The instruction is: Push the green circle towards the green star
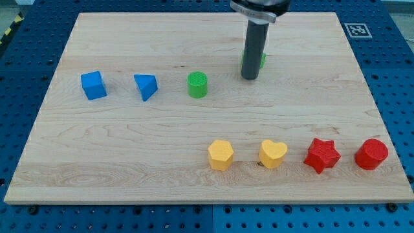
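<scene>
Counting L to R on the wooden board (pixel 129 168): 2 blue, a cube (pixel 94 85) and a triangle (pixel 146 87); 2 green, the circle (pixel 198 85) mid-board and the star (pixel 262 59), mostly hidden behind my rod. Along the view's bottom sit 2 yellow, a hexagon (pixel 220 155) and a heart (pixel 273 154), then 2 red, a star (pixel 322 155) and a circle (pixel 371 154). My tip (pixel 250 77), a bare rod w/ nothing to open or close, sits right of the green circle, apart from it, just beside the green star.

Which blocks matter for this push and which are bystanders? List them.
Job: green circle; green star, mostly hidden behind the rod; my tip, to the circle's right, just in front of the star.
Bystanders: blue cube, blue triangle, yellow hexagon, yellow heart, red star, red circle.
</scene>
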Tool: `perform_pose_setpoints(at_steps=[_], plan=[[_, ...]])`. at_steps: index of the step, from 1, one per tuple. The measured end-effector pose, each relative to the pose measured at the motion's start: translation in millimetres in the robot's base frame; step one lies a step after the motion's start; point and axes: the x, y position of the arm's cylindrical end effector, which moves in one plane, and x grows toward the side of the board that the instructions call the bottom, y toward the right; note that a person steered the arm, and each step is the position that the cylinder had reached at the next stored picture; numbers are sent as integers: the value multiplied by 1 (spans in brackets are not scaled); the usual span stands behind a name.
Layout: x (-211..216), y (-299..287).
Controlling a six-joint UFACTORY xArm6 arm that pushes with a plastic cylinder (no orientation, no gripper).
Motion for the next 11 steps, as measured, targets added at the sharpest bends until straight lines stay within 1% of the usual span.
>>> perform_pose_setpoints(at_steps=[2,3,4,5,6,8,10,11], plan=[[-57,6],[-77,-46],[-78,-118],[-52,-166],[-24,-177],[9,-163],[32,-120],[45,-85]])
